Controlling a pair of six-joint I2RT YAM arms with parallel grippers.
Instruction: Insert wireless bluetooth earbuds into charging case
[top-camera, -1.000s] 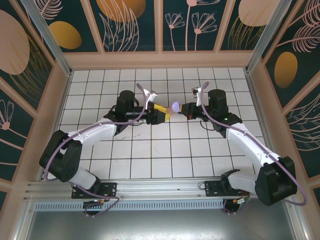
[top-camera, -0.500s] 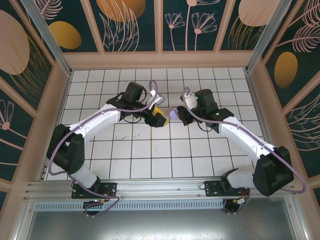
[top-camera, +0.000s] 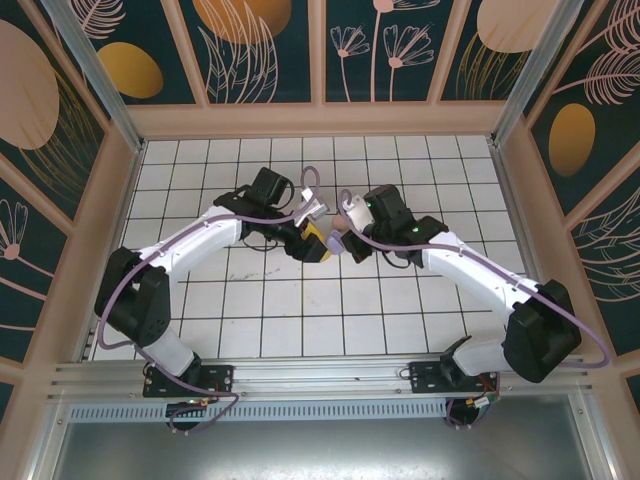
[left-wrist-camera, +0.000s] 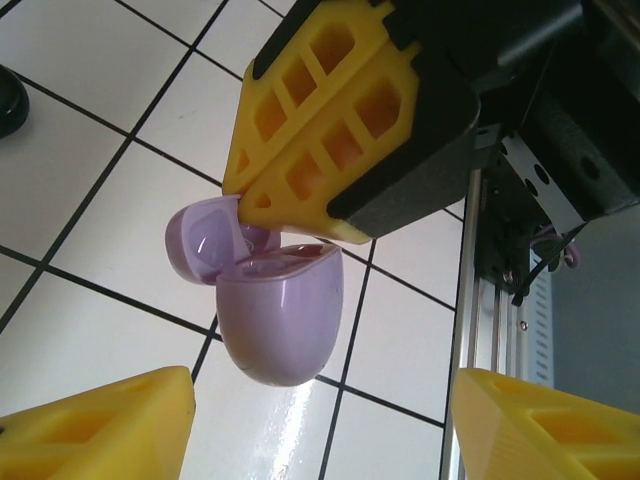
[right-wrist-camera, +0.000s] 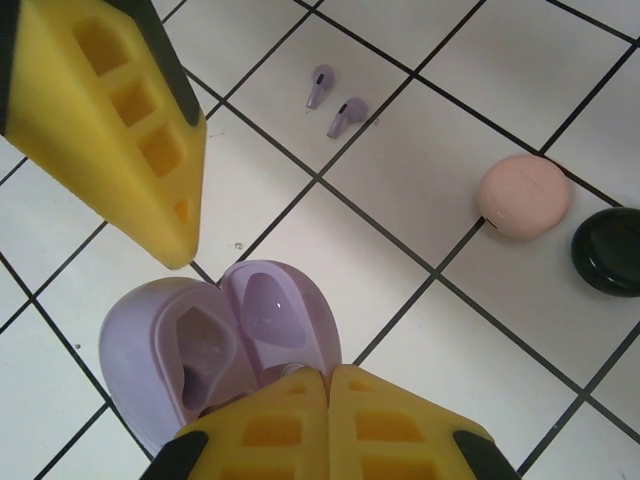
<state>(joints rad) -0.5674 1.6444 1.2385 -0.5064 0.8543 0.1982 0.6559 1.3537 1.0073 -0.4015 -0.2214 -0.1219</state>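
An open lilac charging case (right-wrist-camera: 220, 340) hangs above the tiles, pinched at its hinge edge by my right gripper (right-wrist-camera: 328, 372), which is shut on it. Both wells of the case look empty. Two lilac earbuds (right-wrist-camera: 333, 102) lie side by side on a tile beyond it. My left gripper (left-wrist-camera: 320, 420) is open, its yellow fingers (left-wrist-camera: 100, 420) spread wide just below the case (left-wrist-camera: 275, 320), with nothing gripped between them. From above, the left gripper (top-camera: 316, 232) and right gripper (top-camera: 347, 230) meet at the case (top-camera: 337, 241) in mid-table.
A closed pale pink case (right-wrist-camera: 522, 196) and a black case (right-wrist-camera: 610, 250) sit on the tiles to the right of the earbuds. Wooden walls (top-camera: 120, 190) enclose the white tiled floor on three sides.
My right gripper has carried the lilac case leftward and nearer, up against the left gripper. The left arm has swung its wrist round toward the case.
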